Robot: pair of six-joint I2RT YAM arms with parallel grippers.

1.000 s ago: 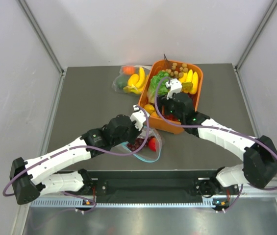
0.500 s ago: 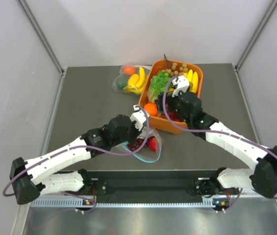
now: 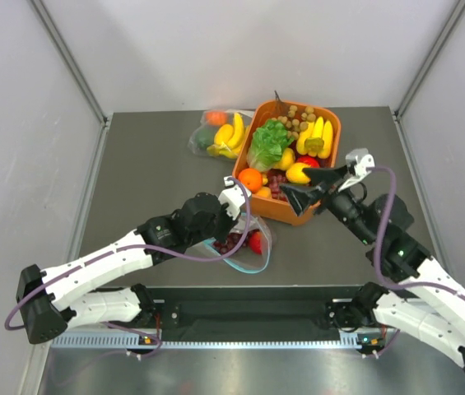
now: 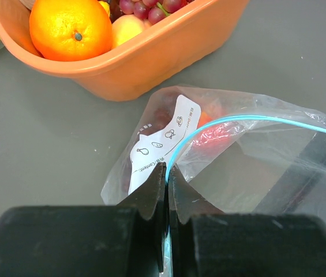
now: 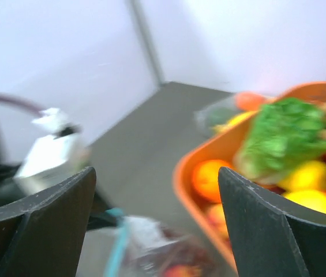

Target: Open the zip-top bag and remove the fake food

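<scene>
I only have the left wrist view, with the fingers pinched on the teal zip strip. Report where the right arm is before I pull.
Observer: The right gripper hangs over the near right part of the orange basket, beyond and to the right of the zip-top bag.
Operator: Tell me whether it carries anything.
Observer: Nothing. Its fingers stand open and empty.
Operator: Name anything else out there.
Observer: A second clear bag holding yellow bananas lies beside the basket's far left edge.
</scene>
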